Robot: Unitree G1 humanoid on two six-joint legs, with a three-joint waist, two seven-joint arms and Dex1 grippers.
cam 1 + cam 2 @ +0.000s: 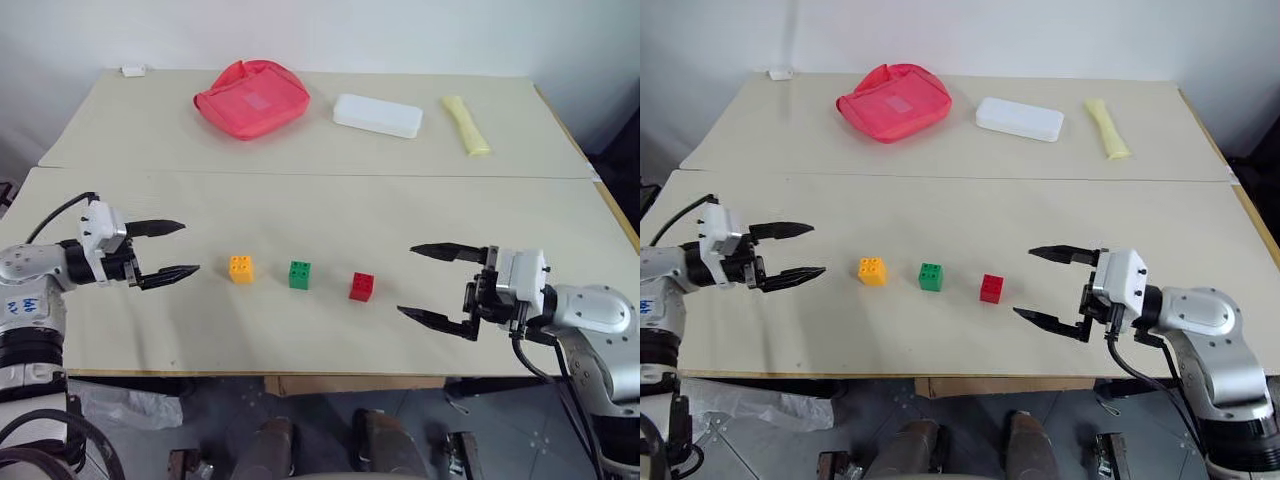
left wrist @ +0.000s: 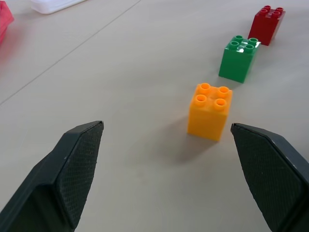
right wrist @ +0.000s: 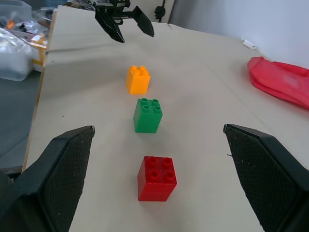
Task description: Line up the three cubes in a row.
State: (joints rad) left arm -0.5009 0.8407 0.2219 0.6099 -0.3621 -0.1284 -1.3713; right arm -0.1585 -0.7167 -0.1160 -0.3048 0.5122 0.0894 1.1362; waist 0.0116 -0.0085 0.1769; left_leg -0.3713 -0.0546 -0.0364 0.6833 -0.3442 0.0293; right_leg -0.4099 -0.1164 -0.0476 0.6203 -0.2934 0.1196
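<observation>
The orange brick [image 1: 241, 268], green brick [image 1: 299, 274] and red brick [image 1: 361, 286] sit in a row on the table [image 1: 300, 210], between the left gripper [image 1: 172, 250] and right gripper [image 1: 432, 284], both spread wide and empty.

Silver-grey arm shells, white wrist blocks. Left claw [image 1: 173, 250] and right claw [image 1: 432, 283]: tapered black fingers, cross-hatched inner pads [image 2: 79, 166]. Black cables loop from both wrists.

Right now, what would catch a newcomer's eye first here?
Three cubes in a row near the table's front edge: orange, green, red, spaced apart. An open claw flanks each end, left claw and right claw. A red pouch lies at the back.
</observation>
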